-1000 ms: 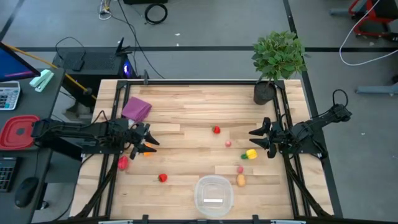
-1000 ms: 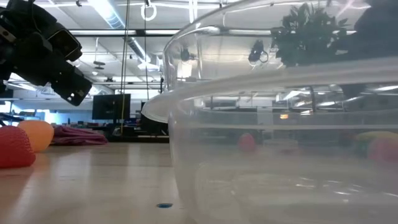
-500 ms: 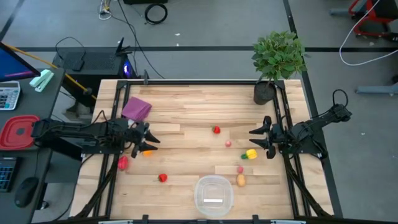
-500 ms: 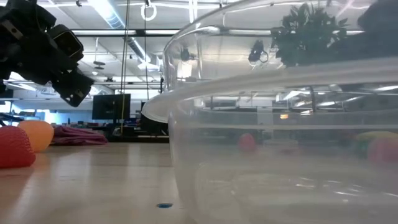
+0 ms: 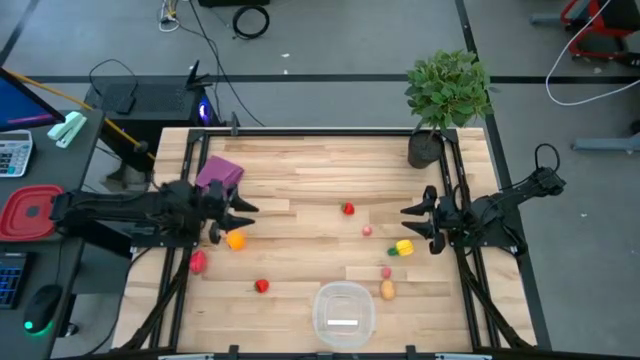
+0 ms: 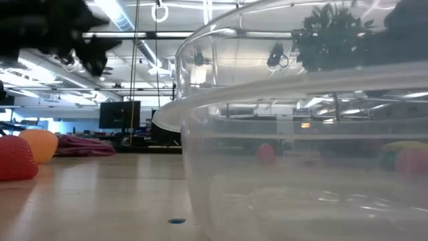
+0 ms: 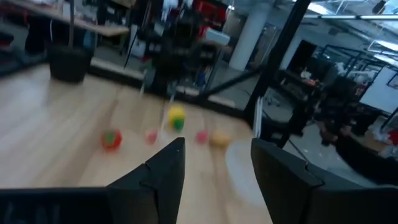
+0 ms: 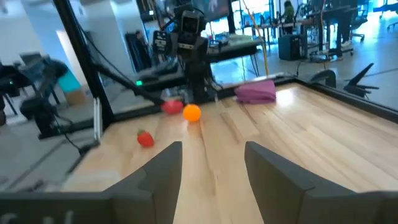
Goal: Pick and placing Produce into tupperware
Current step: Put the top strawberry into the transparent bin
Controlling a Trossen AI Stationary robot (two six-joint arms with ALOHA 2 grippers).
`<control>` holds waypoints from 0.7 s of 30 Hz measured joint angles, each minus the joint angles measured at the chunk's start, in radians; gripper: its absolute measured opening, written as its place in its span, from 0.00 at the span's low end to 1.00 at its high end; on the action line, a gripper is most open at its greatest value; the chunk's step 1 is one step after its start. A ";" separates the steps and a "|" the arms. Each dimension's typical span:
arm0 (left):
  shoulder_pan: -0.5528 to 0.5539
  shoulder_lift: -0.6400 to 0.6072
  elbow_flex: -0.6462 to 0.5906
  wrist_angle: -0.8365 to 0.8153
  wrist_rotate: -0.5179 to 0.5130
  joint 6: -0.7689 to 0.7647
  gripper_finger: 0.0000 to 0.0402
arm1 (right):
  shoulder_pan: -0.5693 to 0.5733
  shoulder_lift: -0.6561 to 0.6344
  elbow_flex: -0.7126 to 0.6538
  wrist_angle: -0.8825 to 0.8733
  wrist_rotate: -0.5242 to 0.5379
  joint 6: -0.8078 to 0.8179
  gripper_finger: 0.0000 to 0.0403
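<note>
A purple folded cloth (image 5: pixel 220 175) lies on the wooden tabletop (image 5: pixel 300 170) near its far left corner. A green potted plant (image 5: pixel 447 95) in a dark pot stands at the far right corner. Off the tabletop's left edge, on a dark desk, sit a red square lidded container (image 5: pixel 27 212), a calculator (image 5: pixel 13 155) and a computer mouse (image 5: pixel 42 309). Cables (image 5: pixel 250 20) lie coiled on the grey floor beyond the far edge.

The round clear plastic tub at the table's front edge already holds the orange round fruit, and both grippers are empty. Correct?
Not quite. The high view shows the round clear plastic tub empty; the orange round fruit lies on the wooden table by the left gripper. Both grippers, including the right gripper, are empty.
</note>
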 joint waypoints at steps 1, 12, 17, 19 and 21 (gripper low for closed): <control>-0.001 0.006 0.060 -0.067 0.000 0.020 0.47 | 0.000 0.000 0.000 0.016 0.000 0.007 0.46; -0.055 0.322 0.537 -1.084 -0.177 -0.079 0.47 | 0.000 0.000 0.000 0.081 -0.010 0.099 0.46; -0.107 0.453 0.542 -1.122 -0.132 -0.091 0.47 | 0.000 0.000 0.000 0.081 -0.005 0.105 0.46; -0.122 0.493 0.542 -1.123 -0.124 -0.090 0.47 | 0.000 0.000 0.000 0.081 0.028 0.136 0.46; -0.137 0.527 0.543 -1.148 -0.124 -0.074 0.47 | 0.000 0.000 0.000 0.081 0.060 0.158 0.46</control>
